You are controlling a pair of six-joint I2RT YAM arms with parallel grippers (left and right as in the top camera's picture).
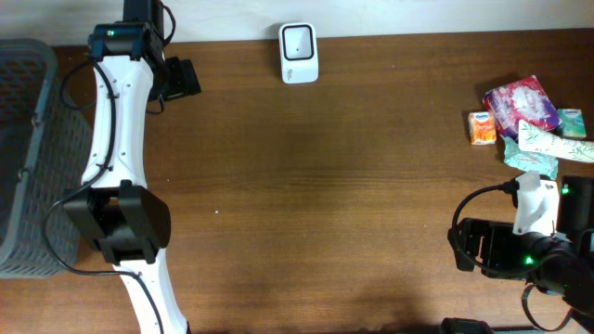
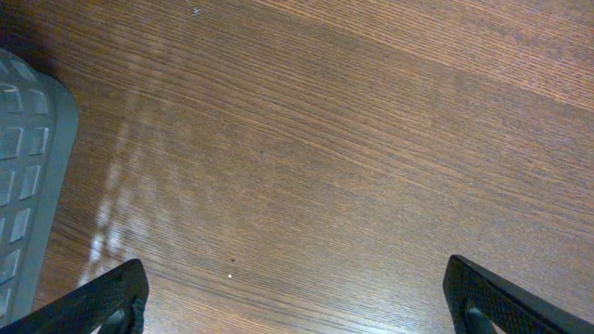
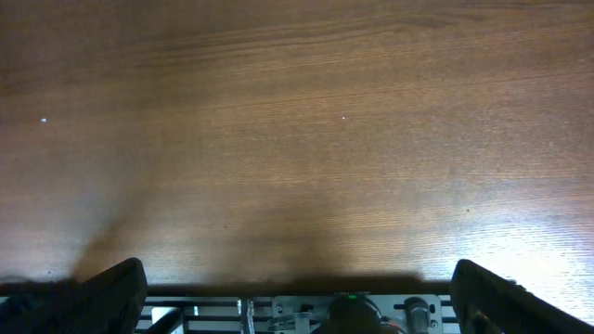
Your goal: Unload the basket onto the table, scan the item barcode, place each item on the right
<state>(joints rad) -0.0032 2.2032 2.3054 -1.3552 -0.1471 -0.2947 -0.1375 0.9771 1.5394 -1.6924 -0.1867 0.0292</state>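
Several small packets lie in a pile at the table's right edge: a pink pack [image 1: 520,100], an orange carton [image 1: 482,128] and a green-white pouch [image 1: 549,142]. A white barcode scanner [image 1: 299,53] stands at the back centre. My left gripper [image 1: 179,79] hangs at the back left, far from the items. In the left wrist view it [image 2: 297,304] is open over bare wood. My right gripper [image 1: 467,247] is folded in at the front right, below the pile. The right wrist view shows this gripper [image 3: 302,301] open and holding nothing.
A grey basket [image 1: 28,158] fills the left edge of the table, and its corner [image 2: 28,176] shows in the left wrist view. The right arm's base with a green light [image 3: 348,299] sits by the front edge. The wooden tabletop [image 1: 316,186] spans the middle.
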